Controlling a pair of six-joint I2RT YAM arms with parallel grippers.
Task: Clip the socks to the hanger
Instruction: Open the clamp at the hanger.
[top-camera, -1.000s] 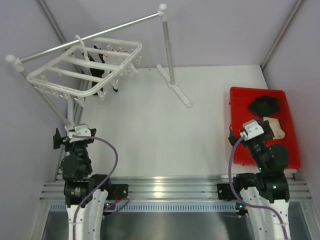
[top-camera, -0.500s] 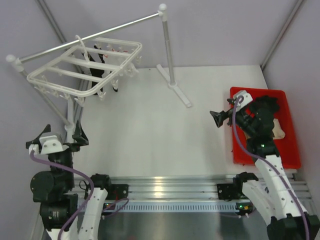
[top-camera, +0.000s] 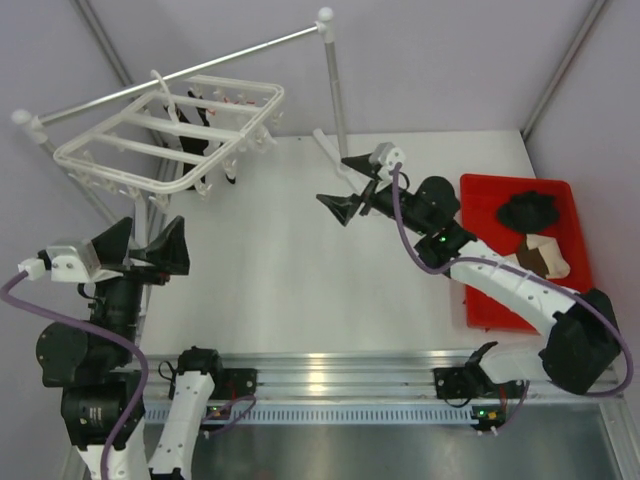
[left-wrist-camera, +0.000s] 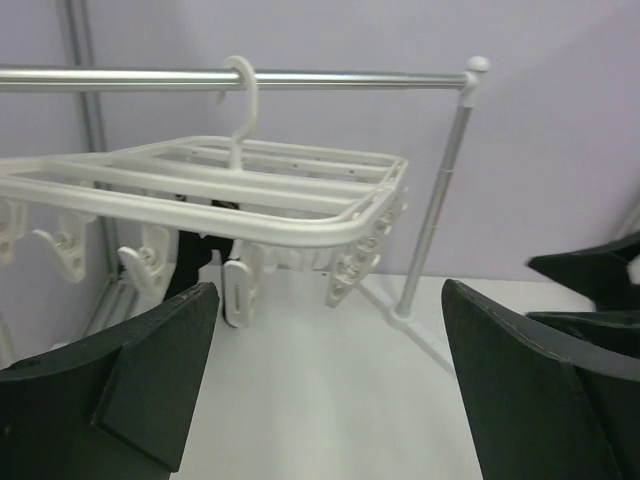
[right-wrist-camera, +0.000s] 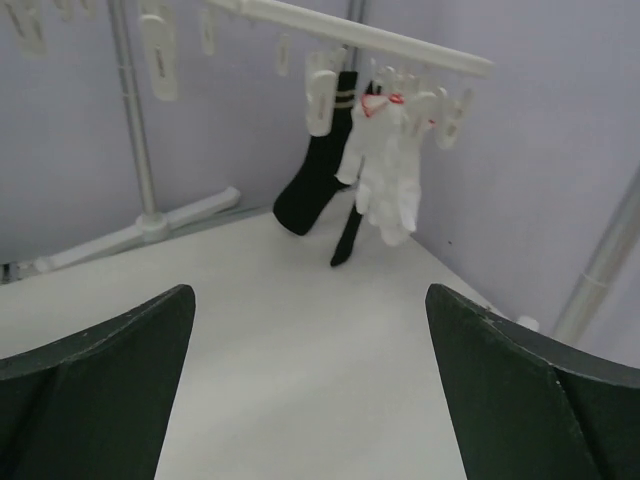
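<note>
L claw (top-camera: 150, 236), R claw (top-camera: 332, 180) wide; white plastic grid hanger (left-wrist-camera: 300, 228).

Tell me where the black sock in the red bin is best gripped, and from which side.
Probably best to pinch the bunched middle of the black sock from straight above. It lies crumpled in the far end of the red bin, whose walls would block a sideways approach.

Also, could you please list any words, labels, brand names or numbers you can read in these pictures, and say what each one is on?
None: no readable text shows on the hanger, the rail, the red tray, the black sock or the cream sock.
</note>
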